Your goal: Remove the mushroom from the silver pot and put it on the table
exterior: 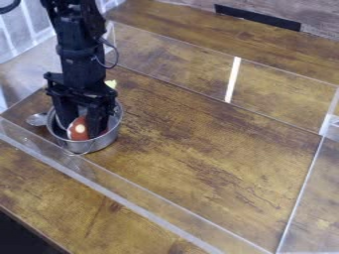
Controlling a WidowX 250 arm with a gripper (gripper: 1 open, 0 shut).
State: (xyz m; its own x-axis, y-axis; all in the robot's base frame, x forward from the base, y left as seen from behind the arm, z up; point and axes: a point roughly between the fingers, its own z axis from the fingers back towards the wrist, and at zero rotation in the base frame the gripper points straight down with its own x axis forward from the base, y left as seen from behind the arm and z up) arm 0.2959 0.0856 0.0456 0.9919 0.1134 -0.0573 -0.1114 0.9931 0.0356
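Camera view, left side: end effector [81, 123] pointing straight down inside silver pot [103, 135], fingers partly closed either side of mushroom [81, 127]; firm pinch not confirmable. Pot on counter [212, 139], spoon [36, 120] just left.

A metal spoon [36, 120] lies just beside the pot, left of it.

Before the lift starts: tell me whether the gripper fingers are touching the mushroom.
Cannot tell. In the camera view the gripper is down inside the silver pot, its fingers flanking the mushroom, but the frame is too small to show contact or gap.
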